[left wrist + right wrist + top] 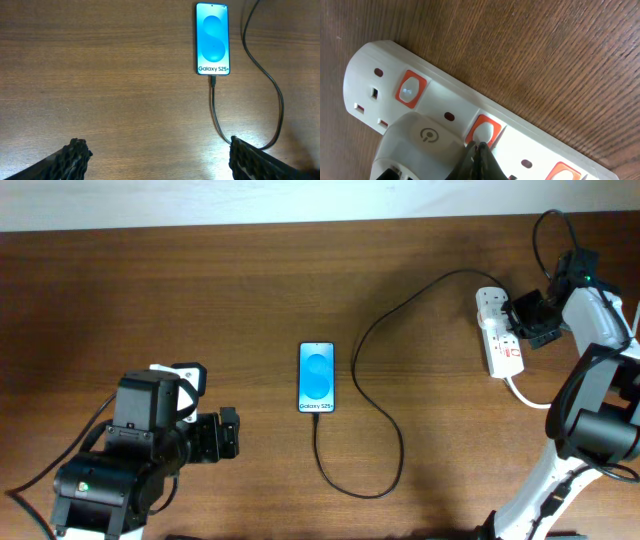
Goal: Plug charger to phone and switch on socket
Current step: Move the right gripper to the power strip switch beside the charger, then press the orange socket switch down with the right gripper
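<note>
Here, on the brown wooden counter (200, 280), the left gripper (232, 435) sits at the near left, well apart from every task object. The left wrist view shows its fingers (75, 157) spread wide, with nothing between them.

At centre the phone (317, 376) lies flat, screen up and lit blue, reading "Galaxy S25+". The connector tip (212, 80) of the charger cable (316, 438) meets the phone's lower edge. From there the thin black cable runs toward the near edge, loops round to the right and curves back across the counter to the far right.

At far right lies the white power strip (505, 355), one end toward the far edge. A pale adapter block (420, 142) is seated in one of its outlets, between two orange-framed rocker switches.

The right gripper (518, 320) is over the strip. In the right wrist view its fingers (479, 155) are drawn together into a single dark point, and the tip touches the white rocker of the middle switch (483, 132).

A thick white cord (528, 397) leaves the strip's near end.
</note>
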`<state>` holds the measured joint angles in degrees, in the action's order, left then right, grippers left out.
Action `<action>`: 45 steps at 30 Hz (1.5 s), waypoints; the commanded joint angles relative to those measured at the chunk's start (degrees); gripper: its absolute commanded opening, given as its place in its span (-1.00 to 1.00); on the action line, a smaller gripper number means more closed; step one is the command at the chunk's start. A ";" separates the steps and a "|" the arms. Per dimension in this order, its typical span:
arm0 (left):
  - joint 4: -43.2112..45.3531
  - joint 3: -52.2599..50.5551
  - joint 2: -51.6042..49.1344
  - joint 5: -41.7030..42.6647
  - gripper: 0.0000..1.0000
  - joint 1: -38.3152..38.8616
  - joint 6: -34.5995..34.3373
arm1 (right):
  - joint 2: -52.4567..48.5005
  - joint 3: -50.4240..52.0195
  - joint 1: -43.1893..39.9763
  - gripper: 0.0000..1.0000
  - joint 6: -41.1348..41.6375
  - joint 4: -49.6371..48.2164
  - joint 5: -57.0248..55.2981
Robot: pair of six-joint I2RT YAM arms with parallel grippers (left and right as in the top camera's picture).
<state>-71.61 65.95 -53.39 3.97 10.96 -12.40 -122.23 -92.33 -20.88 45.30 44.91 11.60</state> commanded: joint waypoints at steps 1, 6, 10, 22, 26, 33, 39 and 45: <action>-0.13 0.31 0.48 -1.01 0.84 0.11 0.70 | -0.90 -1.31 0.61 -0.92 0.68 -1.09 4.35; -0.52 0.31 0.48 -0.98 0.85 0.11 0.70 | -0.94 -1.18 0.61 -0.92 1.77 -1.49 4.31; -0.72 0.31 0.48 -0.98 0.86 0.11 0.68 | -1.20 -0.87 0.61 -0.92 2.19 -1.90 4.39; -1.38 0.31 0.48 -0.96 0.88 0.11 0.50 | -4.59 -0.87 0.55 -0.92 2.40 -1.73 7.48; -1.40 0.31 0.48 -0.79 0.89 0.11 0.50 | -4.59 -0.87 0.55 -0.92 3.48 -0.74 7.28; -2.58 0.31 0.48 -0.76 0.90 0.11 0.50 | -4.63 -0.85 0.55 -0.92 4.79 0.68 7.28; -2.67 0.31 0.48 -0.79 0.92 0.11 0.52 | -3.32 -4.57 0.55 -0.92 4.50 2.86 8.35; -2.62 0.31 0.48 -0.81 0.93 0.11 0.52 | -1.42 -7.13 -1.84 -0.92 4.72 2.40 10.56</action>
<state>-74.19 65.95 -53.39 3.99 10.96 -12.40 -124.46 -96.07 -22.31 49.71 49.67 17.28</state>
